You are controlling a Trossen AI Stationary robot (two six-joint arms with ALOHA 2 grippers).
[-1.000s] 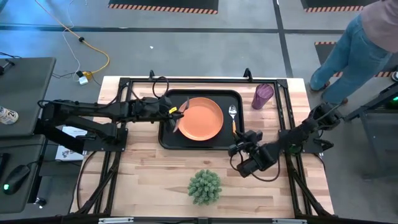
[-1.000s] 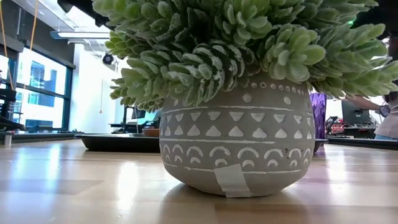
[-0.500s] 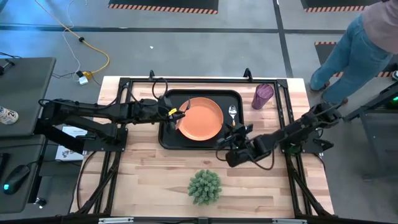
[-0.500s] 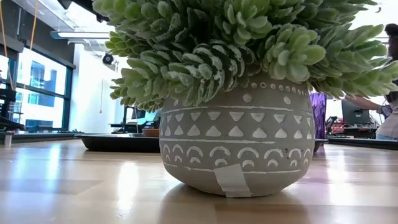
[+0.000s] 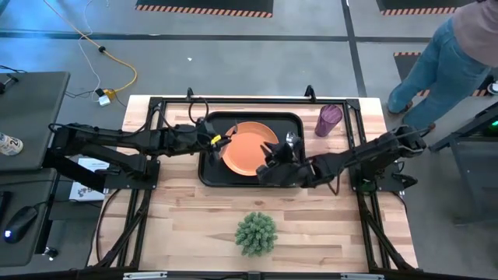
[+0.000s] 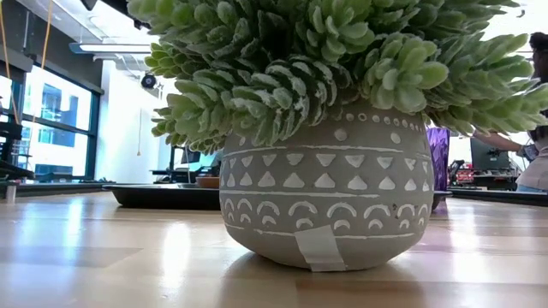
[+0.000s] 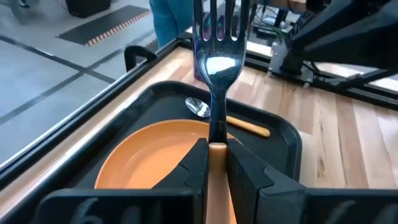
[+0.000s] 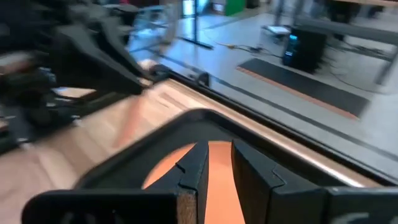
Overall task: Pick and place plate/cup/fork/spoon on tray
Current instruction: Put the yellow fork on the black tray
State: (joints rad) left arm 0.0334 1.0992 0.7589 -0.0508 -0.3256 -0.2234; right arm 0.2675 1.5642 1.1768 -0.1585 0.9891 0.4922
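The orange plate [image 5: 247, 148] lies in the black tray [image 5: 212, 177]. The spoon [image 7: 200, 107] lies in the tray to the plate's right, its handle [image 7: 249, 127] on the tray floor. The purple cup [image 5: 328, 120] stands on the table right of the tray. My left gripper [image 5: 215, 142] is shut on the fork [image 7: 217, 37] over the tray's left part. My right gripper [image 5: 268, 161] hangs over the plate's near-right rim with only a narrow gap between its fingers; the plate [image 8: 219, 180] shows through that gap. My left gripper pinches the fork's orange handle [image 7: 217, 151] between its two fingers, right where the metal neck begins. The fingers come from the table's left and lie along the fork. The tines [image 7: 217, 15] point away past the fingertips, over the plate's left rim. The fork is lifted clear.
A potted spiky green plant [image 5: 256, 232] stands near the table's front edge and fills the low view [image 6: 325, 197]. A person in jeans [image 5: 440, 66] stands beyond the table's far right corner. Bare wood lies left and right of the plant.
My right gripper has gone from the table near the tray's near right corner toward the left and far edges, in over the tray to the plate's near-right rim. The fork stays held over the tray's left part.
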